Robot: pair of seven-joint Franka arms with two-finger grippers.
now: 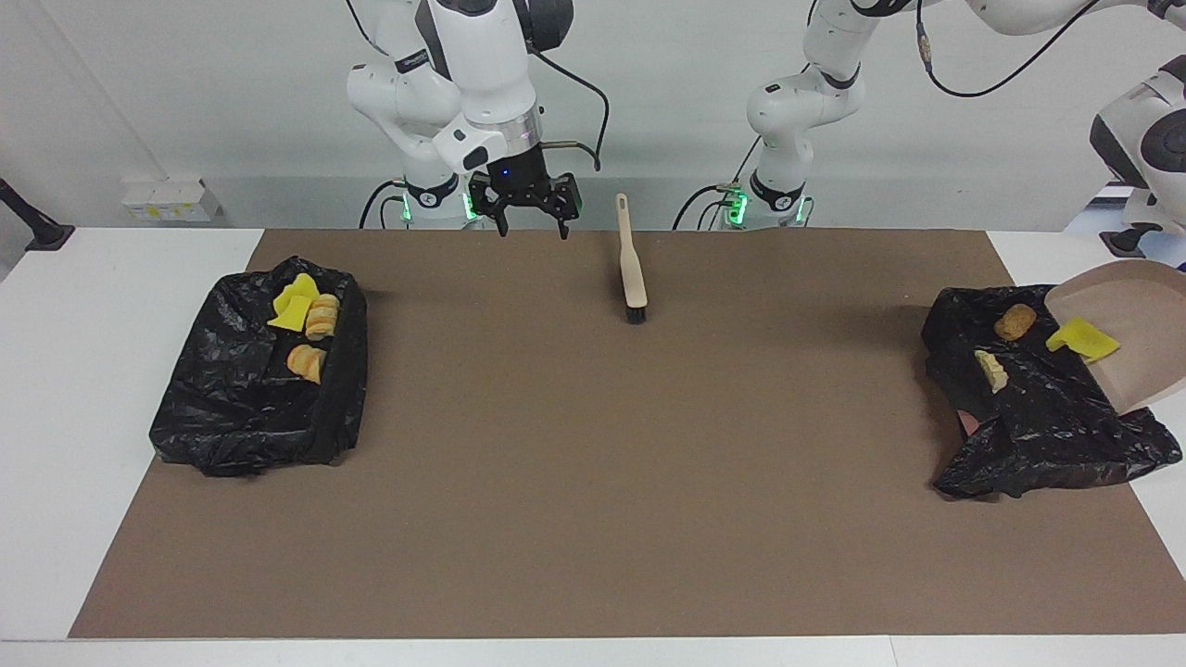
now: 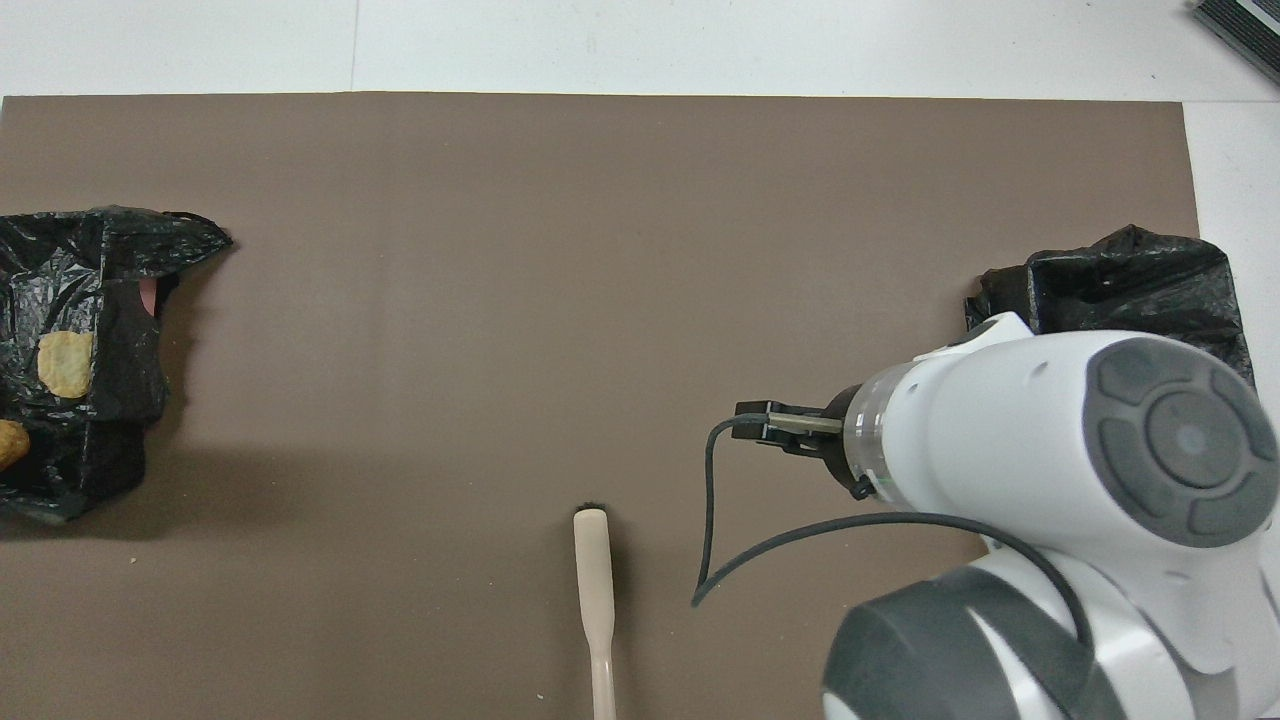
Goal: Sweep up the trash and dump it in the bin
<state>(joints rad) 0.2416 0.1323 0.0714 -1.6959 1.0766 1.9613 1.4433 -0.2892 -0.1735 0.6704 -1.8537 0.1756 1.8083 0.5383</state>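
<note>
A beige dustpan (image 1: 1135,347) hangs tilted over the black-bag-lined bin (image 1: 1047,435) at the left arm's end of the table. One yellow foam wedge (image 1: 1082,338) lies on the pan. Two tan lumps (image 1: 1015,321) (image 1: 991,371) lie in that bin, and they also show in the overhead view (image 2: 65,362). The left arm (image 1: 1144,139) reaches down to the pan; its gripper is out of frame. My right gripper (image 1: 533,220) is open and empty, raised over the mat's edge by the robots, beside the beige brush (image 1: 634,269).
A second black-lined bin (image 1: 241,417) at the right arm's end holds a yellow wedge (image 1: 295,304) and two pastry lumps (image 1: 322,315). The brush lies on the brown mat (image 1: 593,463), handle toward the robots. In the overhead view the right arm (image 2: 1050,480) covers most of this bin.
</note>
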